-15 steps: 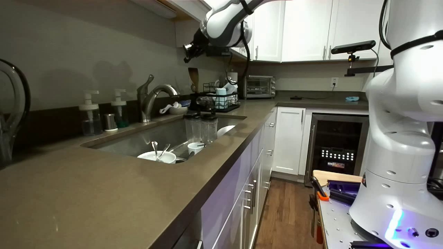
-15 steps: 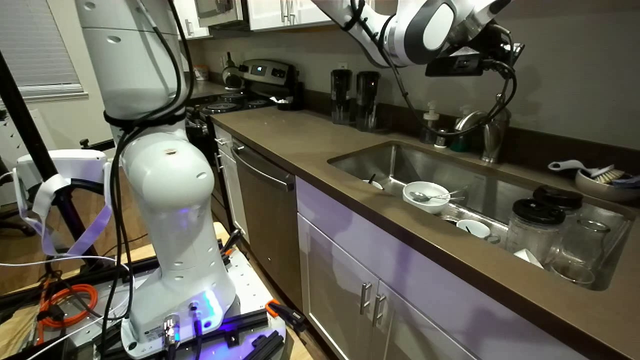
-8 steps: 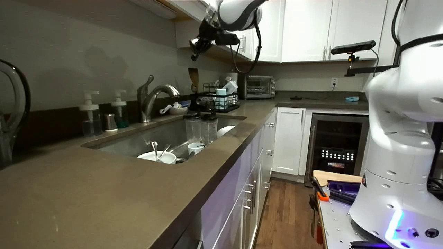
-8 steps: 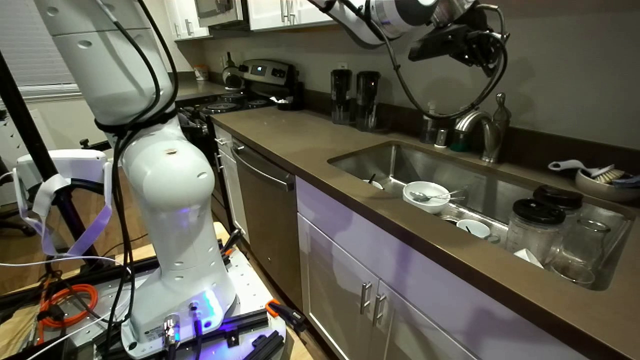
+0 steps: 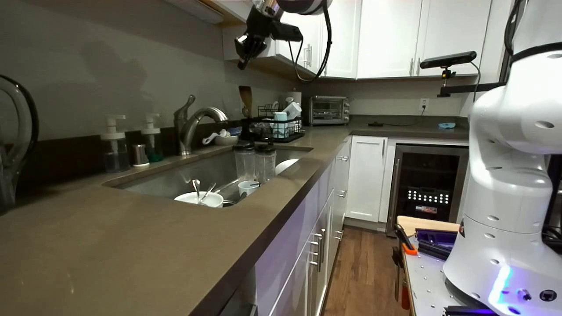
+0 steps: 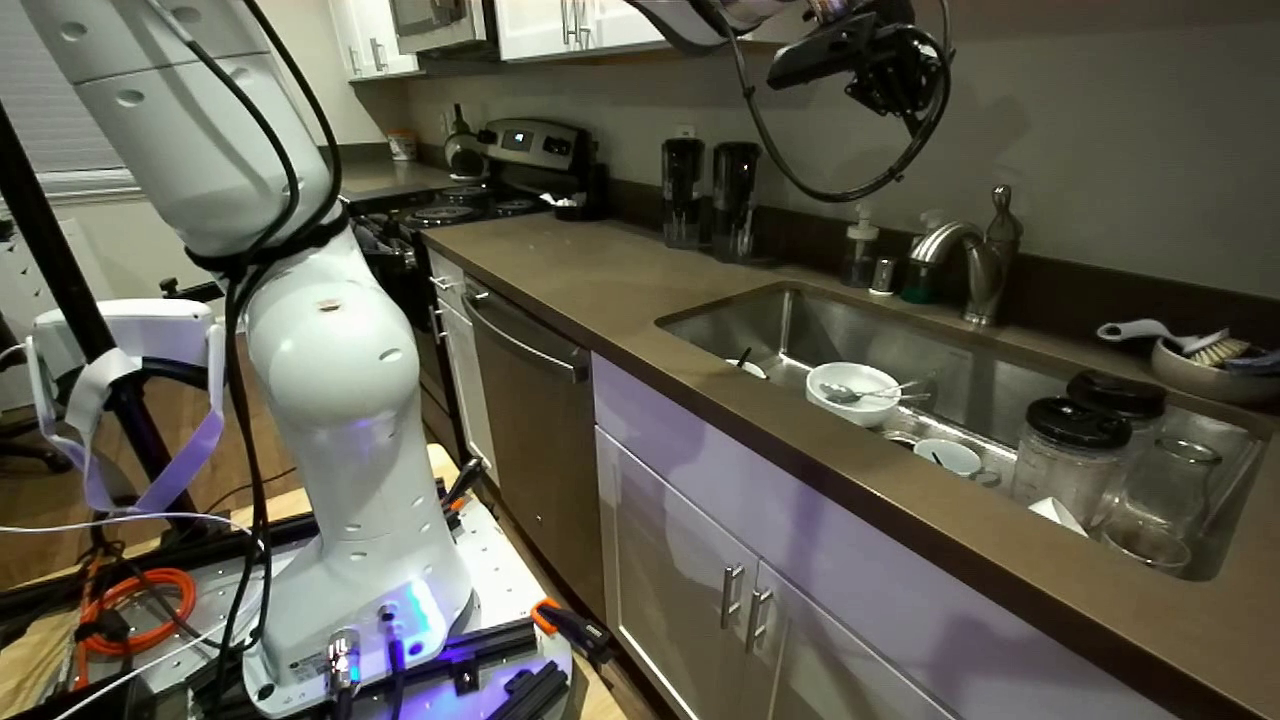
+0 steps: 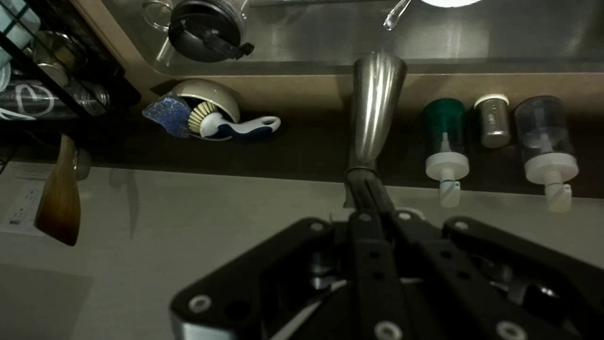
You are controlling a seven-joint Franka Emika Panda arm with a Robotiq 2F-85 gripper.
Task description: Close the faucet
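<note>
A brushed-metal gooseneck faucet (image 6: 983, 275) is rising from the smooth brown countertop (image 5: 131, 237) just behind the stainless-steel sink (image 6: 885, 345), its arched spout (image 7: 379, 89) curving out over the sink's edge and its slim lever handle (image 6: 1003, 215) pointing upward. In the wrist view, two clear soap dispensers (image 7: 443, 123), one tinted green, with white pump tops are flanking a small metal cylinder (image 7: 493, 122) on one side of the faucet; on its other side, a rounded beige bowl (image 7: 218, 90) is holding a scrub brush (image 7: 236, 128) with pale bristles. Inside the sink, a glossy white bowl (image 6: 845, 417) is cradling a shiny metal spoon (image 6: 840, 394), and two transparent jars (image 6: 1062, 472) with black lids are standing at one end.

The gripper (image 7: 383, 216) is clenched, its black fingers (image 7: 373, 255) pressing together, and is hanging in the air above the faucet, well apart from it.

Compared with half a second ago, the gripper is sitting higher in both exterior views, and the white arm (image 6: 335, 370) is leaning farther back from the countertop. In an exterior view, the arm's looping black cable (image 6: 850, 196), which was crossing in front of the faucet a second ago, is now dangling clear of it. The faucet is keeping its place.
</note>
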